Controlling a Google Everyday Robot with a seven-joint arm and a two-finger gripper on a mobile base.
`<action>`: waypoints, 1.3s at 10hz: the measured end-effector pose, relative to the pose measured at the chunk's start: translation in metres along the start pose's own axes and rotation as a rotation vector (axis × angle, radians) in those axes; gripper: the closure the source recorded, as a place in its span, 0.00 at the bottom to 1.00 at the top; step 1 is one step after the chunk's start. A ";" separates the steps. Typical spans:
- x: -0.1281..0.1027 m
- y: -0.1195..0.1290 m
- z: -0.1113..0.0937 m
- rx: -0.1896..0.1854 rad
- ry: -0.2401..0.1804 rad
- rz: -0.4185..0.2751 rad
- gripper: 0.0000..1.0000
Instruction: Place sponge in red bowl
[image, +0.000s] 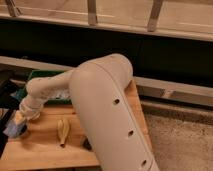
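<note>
Your pincer (18, 125) is raised over the left edge of the bench (45, 147), well left of the banana (62, 131), and it is clamped together on the sponge (11, 128). You see the sponge's blue body with yellow on top. A green tray (35, 76) lies behind the banana.
</note>
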 end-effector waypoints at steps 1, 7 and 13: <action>-0.001 -0.004 -0.009 -0.010 -0.015 0.005 1.00; 0.005 -0.030 -0.097 -0.029 -0.118 0.080 1.00; 0.033 -0.101 -0.200 0.010 -0.236 0.233 1.00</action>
